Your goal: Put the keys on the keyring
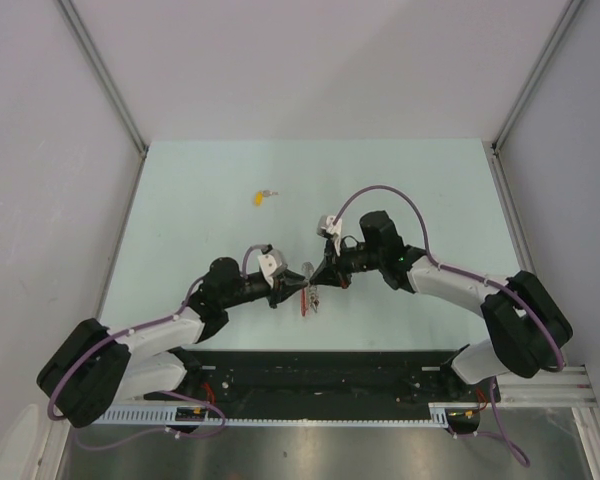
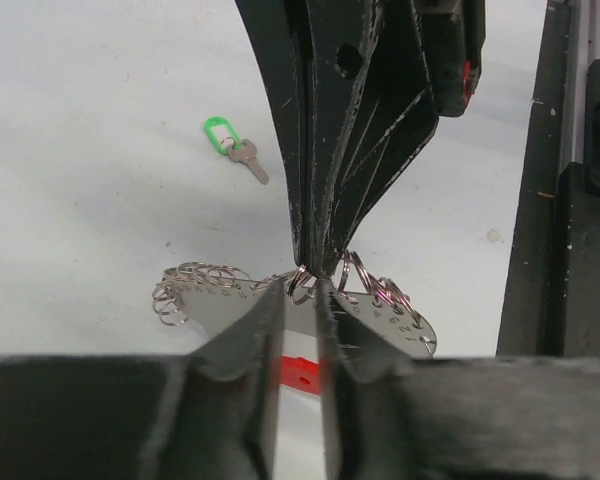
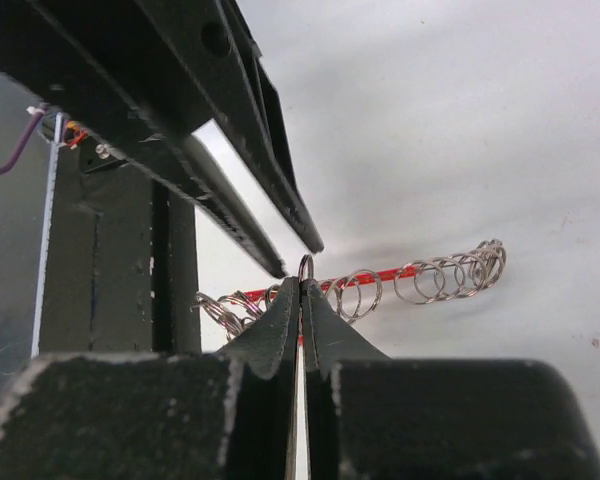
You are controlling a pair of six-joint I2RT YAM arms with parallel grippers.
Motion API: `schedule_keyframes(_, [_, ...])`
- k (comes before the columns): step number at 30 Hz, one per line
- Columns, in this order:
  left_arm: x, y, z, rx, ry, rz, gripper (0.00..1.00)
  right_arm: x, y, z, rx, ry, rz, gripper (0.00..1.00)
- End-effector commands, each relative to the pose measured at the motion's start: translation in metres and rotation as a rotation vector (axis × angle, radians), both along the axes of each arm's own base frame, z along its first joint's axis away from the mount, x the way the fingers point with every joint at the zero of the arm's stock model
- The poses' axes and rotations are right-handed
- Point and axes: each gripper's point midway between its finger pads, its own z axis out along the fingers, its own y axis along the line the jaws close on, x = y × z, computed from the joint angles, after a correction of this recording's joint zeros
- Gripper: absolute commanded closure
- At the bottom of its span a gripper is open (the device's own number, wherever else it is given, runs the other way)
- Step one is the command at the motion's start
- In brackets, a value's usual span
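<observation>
The keyring (image 2: pixel 392 320) (image 1: pixel 308 299) is a silver numbered plate with several split rings and a red band, held well above the table between both arms. My right gripper (image 3: pixel 301 282) is shut on one split ring of it, which sticks up above the tips. In the left wrist view the right gripper (image 2: pixel 315 262) comes down from above onto that ring. My left gripper (image 2: pixel 302 292) stands at the plate's edge, its jaws a narrow gap apart, with the red band showing between them. A green-headed key (image 2: pixel 230 142) lies on the table beyond.
The black base rail (image 1: pixel 330 375) runs along the table's near edge, and also shows at the right of the left wrist view (image 2: pixel 580 200). Grey walls and metal frame posts (image 1: pixel 110 80) bound the pale table.
</observation>
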Motion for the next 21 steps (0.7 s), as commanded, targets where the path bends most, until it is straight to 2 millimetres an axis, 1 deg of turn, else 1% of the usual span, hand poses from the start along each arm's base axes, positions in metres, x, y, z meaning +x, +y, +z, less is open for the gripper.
schedule_keyframes(1, [-0.002,-0.005,0.027,-0.065,-0.067,-0.028,0.68,0.004,-0.005,0.022,-0.009,-0.094,-0.041,1.00])
schedule_keyframes(4, [-0.005,-0.006,0.028,-0.063,-0.076,-0.047,0.60,0.008,-0.011,0.016,-0.084,-0.093,-0.086,1.00])
schedule_keyframes(5, [-0.007,-0.007,0.027,-0.059,-0.078,-0.063,0.59,0.002,-0.013,0.010,-0.117,-0.071,-0.079,1.00])
schedule_keyframes(6, [-0.008,-0.007,0.027,-0.058,-0.080,-0.069,0.58,0.000,-0.013,0.008,-0.132,-0.068,-0.082,1.00])
schedule_keyframes(7, [-0.009,-0.007,0.026,-0.050,-0.084,-0.075,0.55,0.003,-0.013,0.010,-0.149,-0.083,-0.104,1.00])
schedule_keyframes(8, [-0.010,-0.006,0.026,-0.051,-0.088,-0.078,0.55,0.003,-0.013,0.009,-0.166,-0.083,-0.111,1.00])
schedule_keyframes(9, [-0.010,-0.006,0.025,-0.047,-0.091,-0.079,0.55,-0.003,-0.014,0.006,-0.204,-0.067,-0.106,1.00])
schedule_keyframes(10, [-0.010,-0.005,0.023,-0.040,-0.098,-0.077,0.55,0.003,-0.013,0.011,-0.231,-0.082,-0.137,1.00])
schedule_keyframes(11, [-0.010,-0.004,0.022,-0.036,-0.100,-0.073,0.55,0.005,-0.013,0.013,-0.258,-0.081,-0.150,1.00])
schedule_keyframes(12, [-0.008,-0.002,0.023,-0.037,-0.107,-0.055,0.54,-0.007,-0.016,0.008,-0.318,-0.048,-0.141,1.00])
schedule_keyframes(13, [-0.008,0.000,0.020,-0.033,-0.106,-0.046,0.55,-0.002,-0.020,0.008,-0.353,-0.050,-0.181,1.00])
schedule_keyframes(14, [-0.007,0.001,0.022,-0.038,-0.114,-0.034,0.55,0.000,-0.020,0.012,-0.371,-0.051,-0.202,1.00])
schedule_keyframes(15, [-0.005,0.003,0.023,-0.043,-0.119,-0.015,0.55,0.002,-0.023,0.010,-0.397,-0.049,-0.223,1.00])
schedule_keyframes(16, [-0.004,0.005,0.020,-0.038,-0.114,-0.001,0.54,0.007,-0.027,0.008,-0.442,-0.043,-0.252,1.00])
schedule_keyframes(17, [-0.003,0.007,0.020,-0.038,-0.117,0.013,0.54,0.003,-0.032,0.003,-0.519,0.010,-0.245,1.00])
schedule_keyframes(19, [-0.001,0.010,0.021,-0.045,-0.121,0.033,0.53,0.003,-0.035,-0.003,-0.574,0.045,-0.254,1.00])
schedule_keyframes(20, [-0.002,0.010,0.022,-0.048,-0.123,0.035,0.53,0.003,-0.042,-0.016,-0.644,0.086,-0.281,1.00])
schedule_keyframes(21, [-0.001,0.010,0.022,-0.049,-0.122,0.040,0.52,0.007,-0.039,-0.011,-0.651,0.074,-0.291,1.00])
